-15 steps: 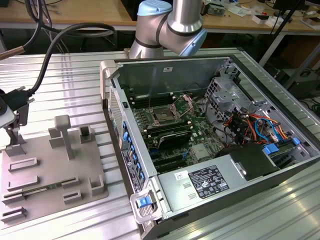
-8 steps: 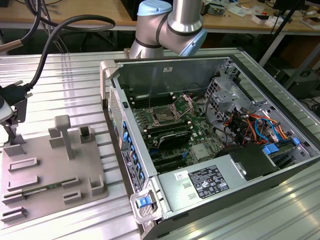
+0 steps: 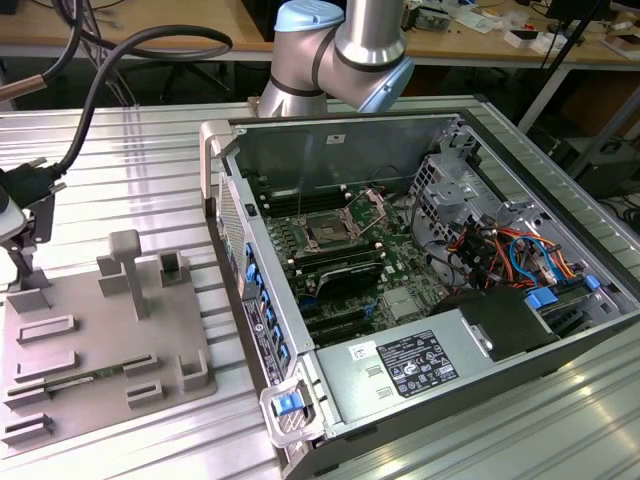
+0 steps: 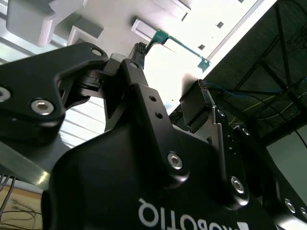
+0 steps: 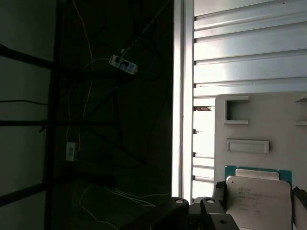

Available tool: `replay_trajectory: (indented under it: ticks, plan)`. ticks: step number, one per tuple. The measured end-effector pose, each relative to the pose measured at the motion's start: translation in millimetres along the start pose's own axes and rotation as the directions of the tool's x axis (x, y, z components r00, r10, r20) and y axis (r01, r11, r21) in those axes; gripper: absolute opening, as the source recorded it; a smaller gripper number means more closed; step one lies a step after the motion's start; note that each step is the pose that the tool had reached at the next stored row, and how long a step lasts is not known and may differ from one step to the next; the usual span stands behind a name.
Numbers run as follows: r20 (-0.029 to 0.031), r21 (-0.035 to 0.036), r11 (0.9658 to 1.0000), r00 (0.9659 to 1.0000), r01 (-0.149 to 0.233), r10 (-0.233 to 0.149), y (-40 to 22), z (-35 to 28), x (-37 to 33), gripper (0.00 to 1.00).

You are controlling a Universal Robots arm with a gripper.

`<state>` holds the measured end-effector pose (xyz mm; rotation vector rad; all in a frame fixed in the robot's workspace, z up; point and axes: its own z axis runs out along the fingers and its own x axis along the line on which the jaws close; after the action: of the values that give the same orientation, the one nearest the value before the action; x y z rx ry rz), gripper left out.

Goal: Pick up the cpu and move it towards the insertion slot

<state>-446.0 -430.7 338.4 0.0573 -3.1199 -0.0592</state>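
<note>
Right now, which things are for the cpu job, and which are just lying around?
For the job:
cpu
insertion slot
end effector
grey tray

Just lying about:
power supply box
coloured cables

Here's the open computer case [image 3: 330, 135], lying on its side on the ribbed metal table [image 3: 130, 160], everything inside on show. The power supply [image 3: 400, 370] sits at the near end, white label facing up. Orange and blue cables [image 3: 505, 250] tangle towards the exterior view's right, and blue clips [image 3: 262, 300] line the case's left wall. Off to the exterior view's left lies the grey tray [image 3: 100, 320], studded with raised pockets and posts. A thick black hose [image 3: 120, 60] loops above it. In the first wrist view, a power strip [image 5: 123, 64] lies on the dark floor beyond the table's edge.
</note>
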Motion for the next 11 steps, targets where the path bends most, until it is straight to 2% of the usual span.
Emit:
replay_trajectory:
  ticks: [4, 6, 9, 11]
  plan:
    - [0.0002, -0.0001, 1.0000, 1.0000, 0.000, 0.000, -0.1, -0.1, -6.1, 0.55]
    - [0.0000, 0.0000, 1.0000, 1.0000, 0.000, 0.000, 0.0, -2.1, -6.6, 0.55]
    - [0.0001, -0.0001, 1.0000, 1.0000, 0.000, 0.000, 0.1, -7.6, -6.6, 0.55]
    - [0.0000, -0.0001, 1.0000, 1.0000, 0.000, 0.000, 0.4, -14.4, -6.4, 0.55]
